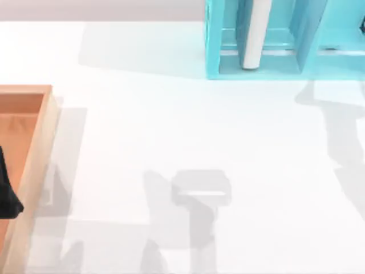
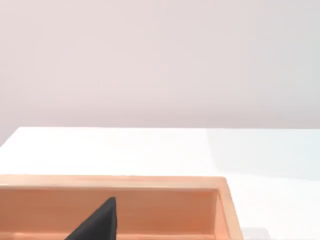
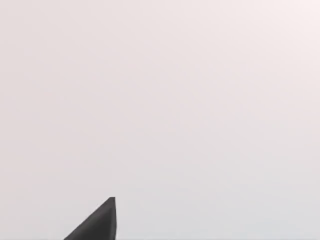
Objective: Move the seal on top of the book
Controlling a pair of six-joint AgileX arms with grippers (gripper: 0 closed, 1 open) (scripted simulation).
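The seal and the book are out of view. A black part of my left gripper (image 1: 8, 194) juts in at the table's left edge, over the orange-brown wooden tray (image 1: 40, 137). In the left wrist view the same dark tip of the left gripper (image 2: 97, 224) hangs above the tray's inside, near its far wall (image 2: 150, 182). In the right wrist view a dark tip of my right gripper (image 3: 97, 224) stands before a plain pale background.
A bright cyan shelf unit (image 1: 228, 63) stands at the back right, with a white upright cylinder (image 1: 255, 34) in one of its bays. Grey shadows of the arms lie on the white table (image 1: 171, 114) at the middle front and at the right.
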